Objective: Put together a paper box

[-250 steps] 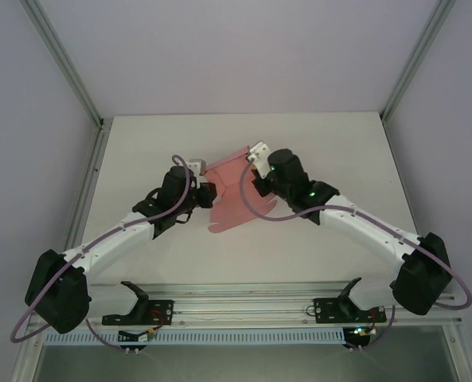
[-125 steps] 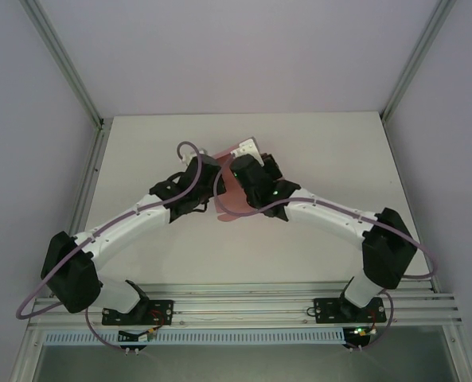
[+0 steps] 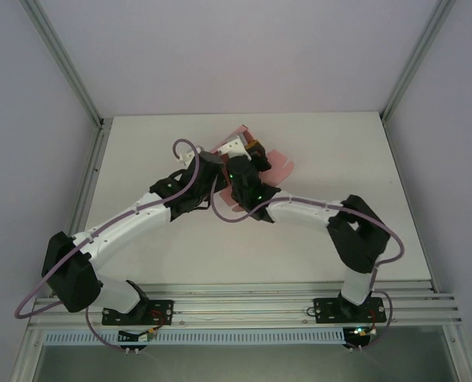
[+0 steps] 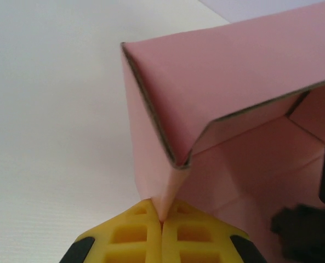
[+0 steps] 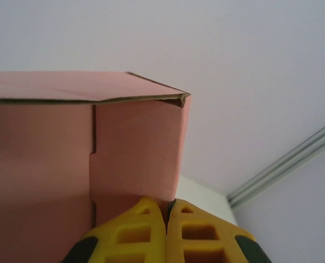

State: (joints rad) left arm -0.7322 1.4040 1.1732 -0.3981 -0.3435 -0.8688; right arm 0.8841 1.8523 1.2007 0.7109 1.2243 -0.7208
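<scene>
White counter (image 3: 140, 143), walled enclosure around it. Left arm (image 3: 132, 223) and right arm (image 3: 307, 211) both reach to mid-counter, toward the far side, wrists nearly touching. Pink box (image 3: 281, 165) sits between them, partly folded, panels bent up, held off the counter. Left end effector (image 4: 162, 227): yellow fingers closed tight, pinching a folded card edge. Right end effector (image 5: 166, 213): fingers closed tight too, pinching the bottom edge of an upright box panel, with a top flap folded over above it.
</scene>
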